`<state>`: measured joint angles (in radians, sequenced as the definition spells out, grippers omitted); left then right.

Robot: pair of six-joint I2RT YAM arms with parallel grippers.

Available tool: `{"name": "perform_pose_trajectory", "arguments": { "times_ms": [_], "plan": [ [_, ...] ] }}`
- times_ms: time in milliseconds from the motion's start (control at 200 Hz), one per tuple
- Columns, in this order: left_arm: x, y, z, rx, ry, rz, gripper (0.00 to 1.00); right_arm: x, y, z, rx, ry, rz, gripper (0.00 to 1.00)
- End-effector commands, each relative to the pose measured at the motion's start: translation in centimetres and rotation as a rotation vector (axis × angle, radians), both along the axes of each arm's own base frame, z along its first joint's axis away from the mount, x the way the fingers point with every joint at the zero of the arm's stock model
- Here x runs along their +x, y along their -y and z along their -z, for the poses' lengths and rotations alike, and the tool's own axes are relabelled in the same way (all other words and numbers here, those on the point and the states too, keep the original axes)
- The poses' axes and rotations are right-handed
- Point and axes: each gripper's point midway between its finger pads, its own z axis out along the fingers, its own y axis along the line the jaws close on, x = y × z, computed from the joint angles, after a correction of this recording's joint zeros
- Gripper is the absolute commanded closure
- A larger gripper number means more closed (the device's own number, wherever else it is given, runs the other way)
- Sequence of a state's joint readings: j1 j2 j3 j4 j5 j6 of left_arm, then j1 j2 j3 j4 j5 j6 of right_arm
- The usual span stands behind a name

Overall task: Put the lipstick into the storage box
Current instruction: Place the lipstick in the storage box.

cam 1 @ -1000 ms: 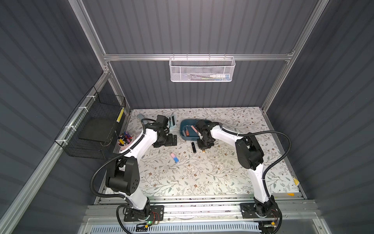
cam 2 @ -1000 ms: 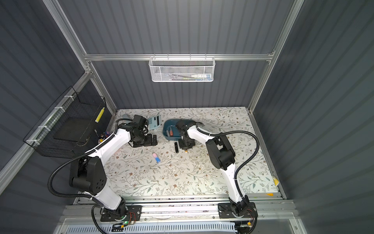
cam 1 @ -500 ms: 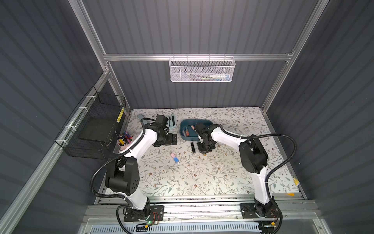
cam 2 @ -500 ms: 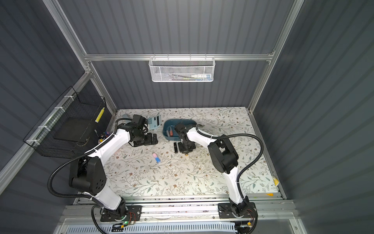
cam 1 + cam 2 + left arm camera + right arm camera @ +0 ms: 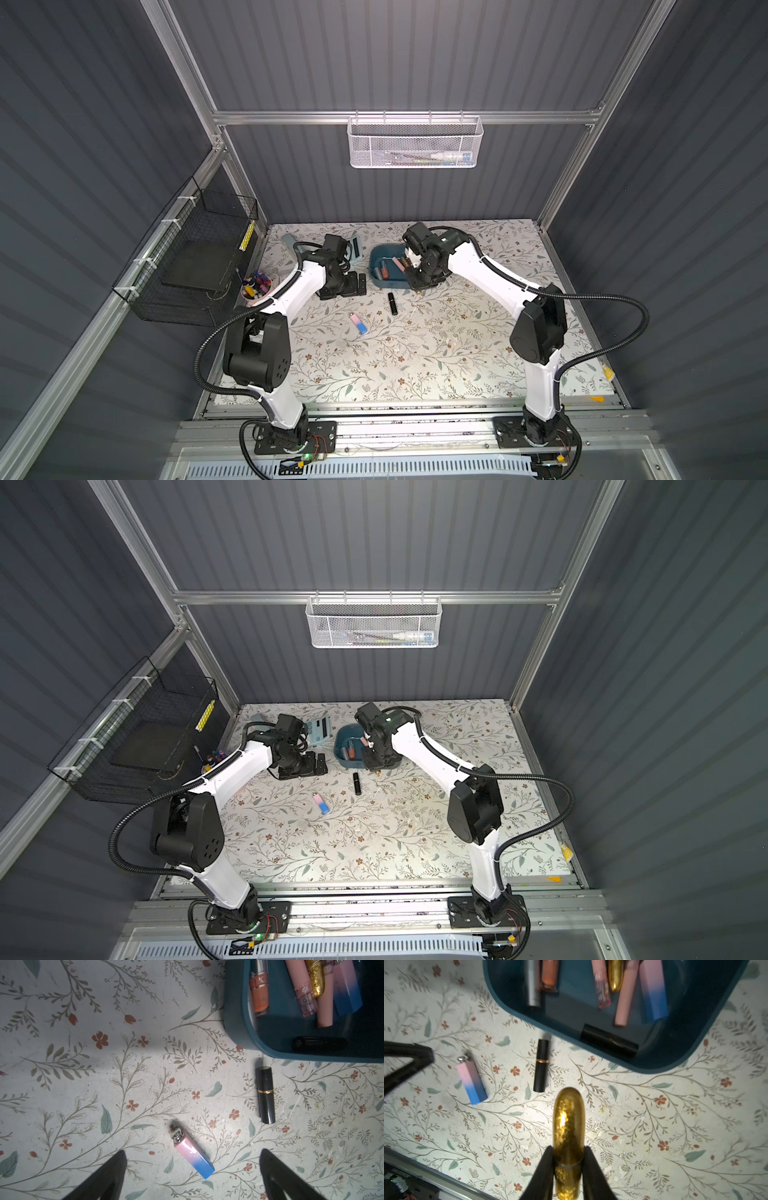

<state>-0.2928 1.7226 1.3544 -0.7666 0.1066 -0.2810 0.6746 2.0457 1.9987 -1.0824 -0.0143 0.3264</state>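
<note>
In both top views the dark teal storage box (image 5: 386,252) (image 5: 347,732) sits far back on the flowery table (image 5: 415,365). Think of the black lipstick (image 5: 392,303) as the middle of a clock. The box is at 12 o'clock. The right gripper (image 5: 417,284) is at 1 o'clock, at the near edge of the box. The left gripper (image 5: 355,286) is at 10 o'clock. A pink and blue lipstick (image 5: 359,323) lies at 8 o'clock. A calculator (image 5: 318,730) lies at 10 o'clock from the box.

In the left wrist view, the left gripper's two black fingers (image 5: 104,1176) stand far apart and hold nothing. The pink and blue lipstick (image 5: 192,1156) lies flat on the table, in the gap between them, and they do not touch it. The black lipstick (image 5: 266,1095) lies near the box wall (image 5: 234,1022) but does not touch it.

In the right wrist view, the right gripper's fingers (image 5: 542,1172) squeeze tight on a gold lipstick (image 5: 569,1122). It is over the table, just outside the box (image 5: 675,1059), not in it. I cannot tell if it touches the table. More lipsticks (image 5: 623,1001) lie inside the box.
</note>
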Motion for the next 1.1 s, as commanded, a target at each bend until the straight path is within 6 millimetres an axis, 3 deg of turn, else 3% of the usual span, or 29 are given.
{"name": "perform_pose_trajectory", "arguments": {
  "times_ms": [0,185,405,675,1096],
  "plan": [
    [0.5,0.3,-0.3,-0.028,-0.011,-0.007,0.00,2.4,0.9,0.6,-0.042,0.002,0.002,0.76],
    [0.8,0.1,-0.3,-0.003,-0.017,0.000,0.00,7.9,0.8,0.9,-0.007,0.049,0.026,0.74],
    [1.8,-0.5,0.0,0.058,-0.017,0.011,0.00,11.7,2.3,4.3,0.031,0.045,0.068,0.74],
    [2.2,0.5,2.5,0.031,-0.089,0.027,0.01,12.9,3.4,7.4,0.044,0.002,0.090,0.73],
    [3.3,1.5,4.7,0.007,-0.138,0.039,0.02,12.5,3.8,11.0,0.024,-0.058,0.098,0.73]
  ]
}}
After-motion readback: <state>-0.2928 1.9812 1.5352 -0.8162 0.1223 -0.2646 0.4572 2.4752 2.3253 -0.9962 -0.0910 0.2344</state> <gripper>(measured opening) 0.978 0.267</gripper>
